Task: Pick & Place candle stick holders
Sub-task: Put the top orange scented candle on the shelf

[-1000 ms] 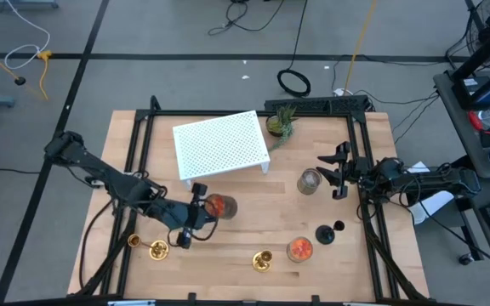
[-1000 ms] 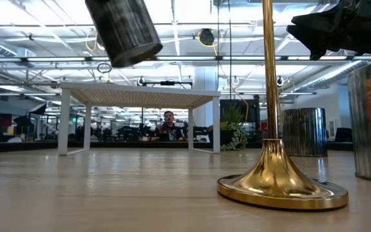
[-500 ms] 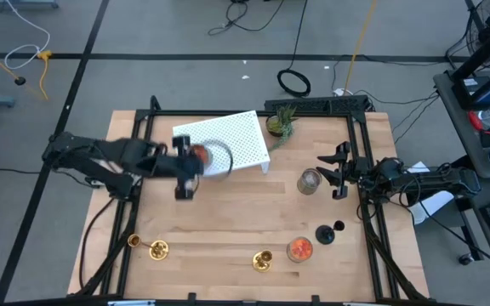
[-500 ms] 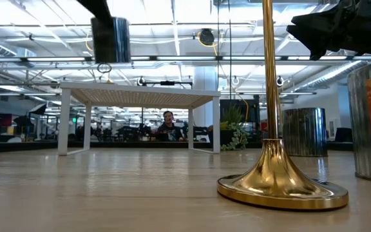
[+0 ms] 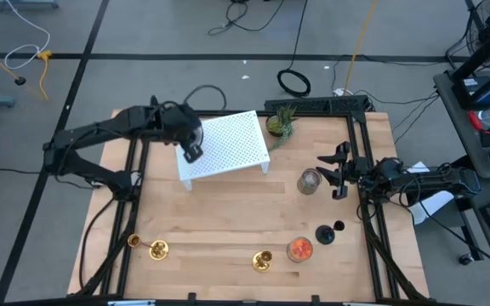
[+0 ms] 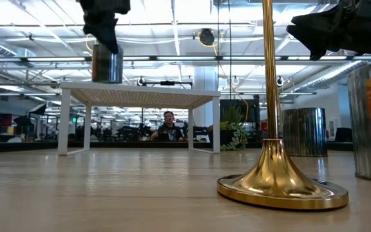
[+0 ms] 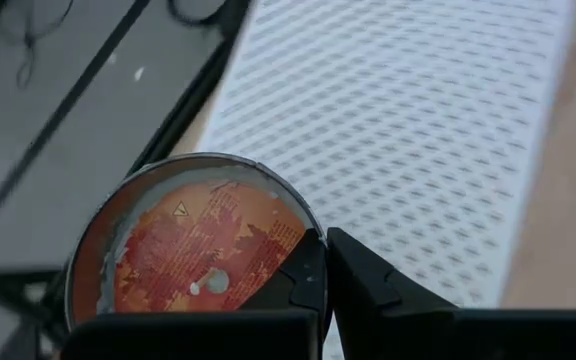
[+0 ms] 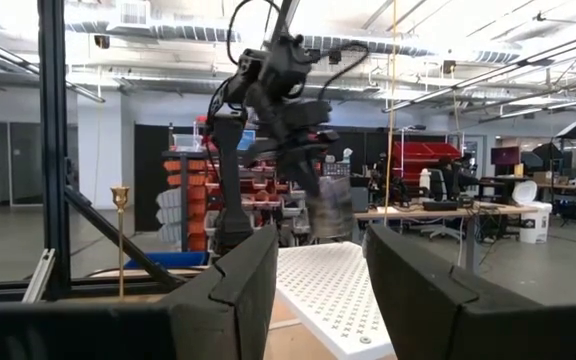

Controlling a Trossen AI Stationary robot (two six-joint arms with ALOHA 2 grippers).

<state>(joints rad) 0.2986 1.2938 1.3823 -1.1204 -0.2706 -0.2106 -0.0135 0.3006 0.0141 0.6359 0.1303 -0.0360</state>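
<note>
My left gripper (image 5: 190,143) is shut on a metal cup with an orange inside (image 7: 190,252), over the left end of the white perforated rack (image 5: 224,144). In the low view the cup (image 6: 107,63) hangs right at the rack's top (image 6: 140,87); whether it touches I cannot tell. My right gripper (image 5: 337,171) is open and empty beside the grey metal cup (image 5: 310,181). A second orange cup (image 5: 299,249), a black stemmed holder (image 5: 324,234) and two brass holders (image 5: 157,249) (image 5: 263,260) stand on the table near its front edge. My left gripper holds the cup by its rim wall (image 7: 306,232), one finger (image 7: 303,275) inside the cup and the other (image 7: 368,290) outside. The fingers come from above, pointing down. The cup hangs upright below them, its open top up.
A small green potted plant (image 5: 281,124) stands at the rack's far right corner. Black frame rails (image 5: 134,161) run along the table's left and right sides. In the low view a brass holder (image 6: 279,183) stands close in front. A person shows far behind the table.
My left gripper has risen a little from over the table's near left part and gone toward the far edge with the orange cup, ending over the rack's left end. The cup, tilted before, now hangs upright just at the rack's top.
</note>
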